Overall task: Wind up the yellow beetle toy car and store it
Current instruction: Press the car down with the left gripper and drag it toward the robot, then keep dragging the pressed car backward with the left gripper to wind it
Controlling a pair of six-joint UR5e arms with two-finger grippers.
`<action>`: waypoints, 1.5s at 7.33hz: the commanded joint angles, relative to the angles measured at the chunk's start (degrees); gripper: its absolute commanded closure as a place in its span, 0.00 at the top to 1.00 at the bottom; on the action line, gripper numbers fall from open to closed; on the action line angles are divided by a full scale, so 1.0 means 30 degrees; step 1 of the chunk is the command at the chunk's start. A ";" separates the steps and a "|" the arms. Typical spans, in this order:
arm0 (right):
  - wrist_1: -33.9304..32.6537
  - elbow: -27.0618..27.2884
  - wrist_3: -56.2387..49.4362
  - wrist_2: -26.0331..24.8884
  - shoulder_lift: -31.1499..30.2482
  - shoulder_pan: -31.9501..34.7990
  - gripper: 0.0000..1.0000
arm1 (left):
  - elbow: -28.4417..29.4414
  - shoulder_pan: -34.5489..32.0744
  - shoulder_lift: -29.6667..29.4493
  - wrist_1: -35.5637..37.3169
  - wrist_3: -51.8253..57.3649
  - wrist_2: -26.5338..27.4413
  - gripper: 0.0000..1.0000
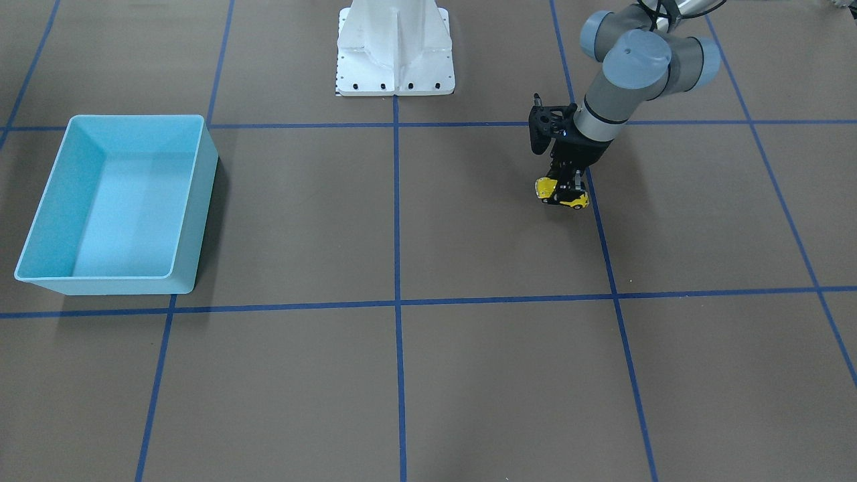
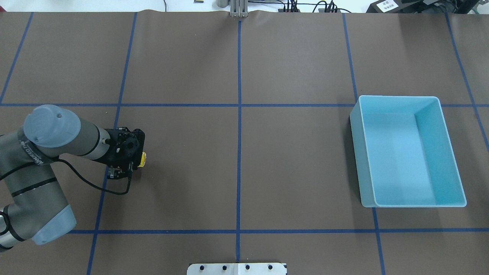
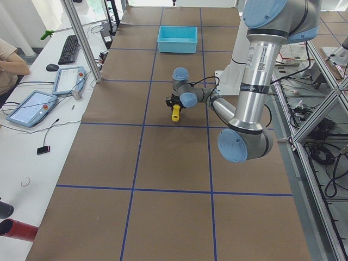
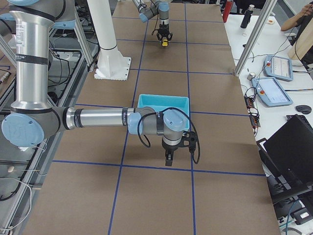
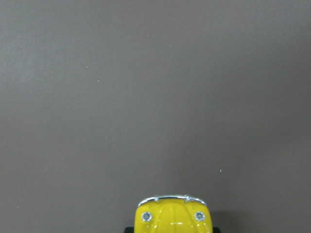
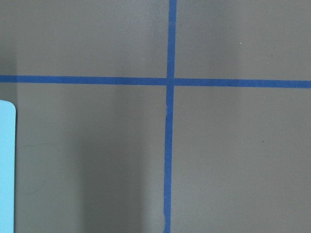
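Observation:
The yellow beetle toy car sits between the fingers of my left gripper, low at the brown table on my left side. The gripper is shut on its sides. The car's nose peeks out from under the wrist in the overhead view and fills the bottom edge of the left wrist view. I cannot tell if its wheels touch the table. The blue bin stands empty on my right side. My right gripper hangs over the table beside the bin; I cannot tell if it is open or shut.
The table is brown paper with a blue tape grid. My white base plate is at the table's near edge. Operator desks with tablets line the far side. The bin's edge shows in the right wrist view.

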 commanded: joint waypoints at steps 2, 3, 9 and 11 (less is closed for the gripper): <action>-0.0190 0.0174 -0.0004 -0.0032 0.0011 0.0152 1.00 | 0.0262 -0.0017 0.0018 0.0002 -0.0133 -0.0214 0.05; -0.0220 0.0204 -0.0004 -0.0003 -0.0047 0.0269 1.00 | 0.0321 -0.0017 0.0047 0.0031 -0.0044 -0.0216 0.05; -0.0249 0.0233 0.0025 0.0173 -0.0077 0.0680 1.00 | 0.0996 -0.0046 0.0250 0.0119 0.0542 -0.0450 0.05; -0.0249 0.0233 0.0025 0.0144 -0.0018 0.0709 1.00 | 0.1025 -0.0046 0.0310 0.0061 0.0543 -0.0450 0.05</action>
